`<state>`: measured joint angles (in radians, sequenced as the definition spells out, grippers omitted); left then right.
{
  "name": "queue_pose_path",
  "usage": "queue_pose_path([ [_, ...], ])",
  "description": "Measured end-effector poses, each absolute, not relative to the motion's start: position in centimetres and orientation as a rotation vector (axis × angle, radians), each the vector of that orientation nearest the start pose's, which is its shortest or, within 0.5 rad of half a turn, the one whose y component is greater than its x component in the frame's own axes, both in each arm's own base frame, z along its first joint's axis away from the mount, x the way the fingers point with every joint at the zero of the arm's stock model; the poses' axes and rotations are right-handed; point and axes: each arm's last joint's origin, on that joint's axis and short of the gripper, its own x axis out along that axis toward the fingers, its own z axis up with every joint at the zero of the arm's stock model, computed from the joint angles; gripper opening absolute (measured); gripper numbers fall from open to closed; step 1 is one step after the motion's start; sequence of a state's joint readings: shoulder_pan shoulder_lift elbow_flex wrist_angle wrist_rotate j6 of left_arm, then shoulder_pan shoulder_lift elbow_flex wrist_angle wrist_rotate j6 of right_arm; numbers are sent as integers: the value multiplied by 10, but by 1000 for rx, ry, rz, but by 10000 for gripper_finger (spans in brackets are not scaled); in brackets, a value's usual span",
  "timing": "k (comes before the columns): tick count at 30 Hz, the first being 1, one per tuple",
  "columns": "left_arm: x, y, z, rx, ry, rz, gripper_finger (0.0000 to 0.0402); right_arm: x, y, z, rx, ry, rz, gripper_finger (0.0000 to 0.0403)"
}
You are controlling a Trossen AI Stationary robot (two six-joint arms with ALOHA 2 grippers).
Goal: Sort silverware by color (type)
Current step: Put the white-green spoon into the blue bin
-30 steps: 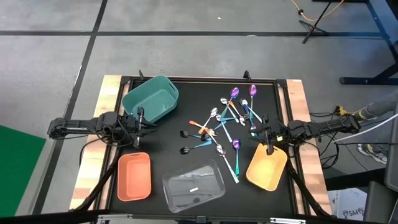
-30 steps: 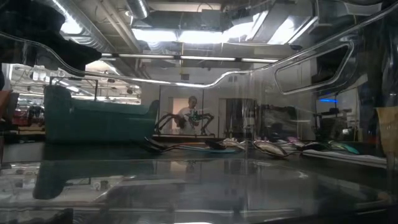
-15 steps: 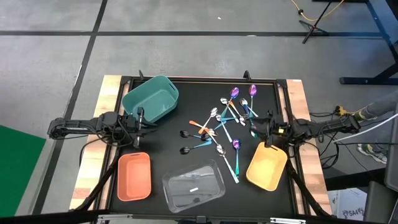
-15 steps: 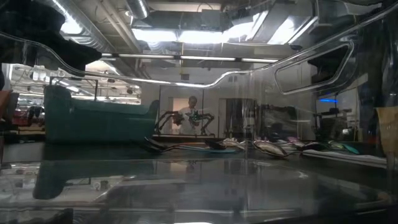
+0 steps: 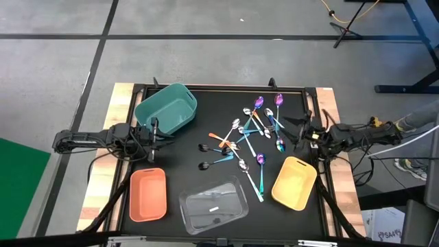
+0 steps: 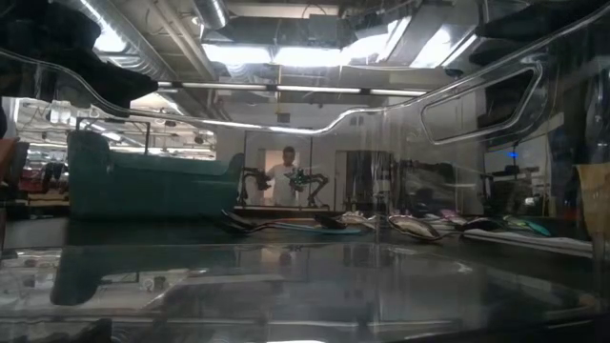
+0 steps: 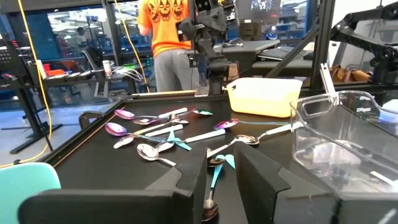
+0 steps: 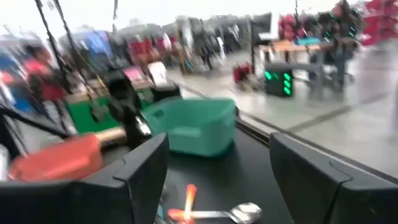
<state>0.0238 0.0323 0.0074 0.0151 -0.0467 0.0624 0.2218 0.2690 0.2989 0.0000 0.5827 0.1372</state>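
Note:
The silverware [image 5: 247,134] is a loose heap of small spoons lying flat on the black mat, right of centre: silver ones, orange-handled ones, and black and purple bowls on teal handles. The left wrist view shows the spoons [image 7: 161,134] spread ahead of my left gripper [image 7: 222,186], with a black-bowled spoon [image 7: 211,204] on the mat just in front of the fingers. My left gripper [image 5: 161,134] is open and waits beside the teal bin. My right gripper [image 5: 296,134] is open at the heap's right edge, near the table's right side, and touches nothing. The right wrist view is blurred, with an orange-handled spoon [image 8: 186,200] below my right gripper [image 8: 217,180].
Teal bin [image 5: 166,108] stands at the far left, salmon bin [image 5: 148,194] at the near left, clear bin [image 5: 213,204] at the near middle, yellow bin [image 5: 295,182] at the near right. The low view looks through the clear bin's wall [image 6: 457,114]. A person [image 7: 165,37] stands beyond the table.
My right gripper has moved from above the yellow bin's far rim toward the table's far edge, and now stands at the right side of the spoon heap. The spoons and bins lie as they did.

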Motion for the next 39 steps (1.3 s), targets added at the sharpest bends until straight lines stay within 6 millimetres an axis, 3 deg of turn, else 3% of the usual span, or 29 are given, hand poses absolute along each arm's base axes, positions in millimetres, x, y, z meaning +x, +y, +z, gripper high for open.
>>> queue_pose_path([
  [11,99,4,165,63,12,70,76,104,-6,287,155,202,-687,264],
  [17,99,4,165,63,12,70,76,109,-22,295,198,334,-797,264],
  [31,99,4,165,62,12,70,76,116,-71,259,386,762,-959,264],
  [39,99,4,165,62,12,70,76,125,-94,240,439,947,-917,264],
])
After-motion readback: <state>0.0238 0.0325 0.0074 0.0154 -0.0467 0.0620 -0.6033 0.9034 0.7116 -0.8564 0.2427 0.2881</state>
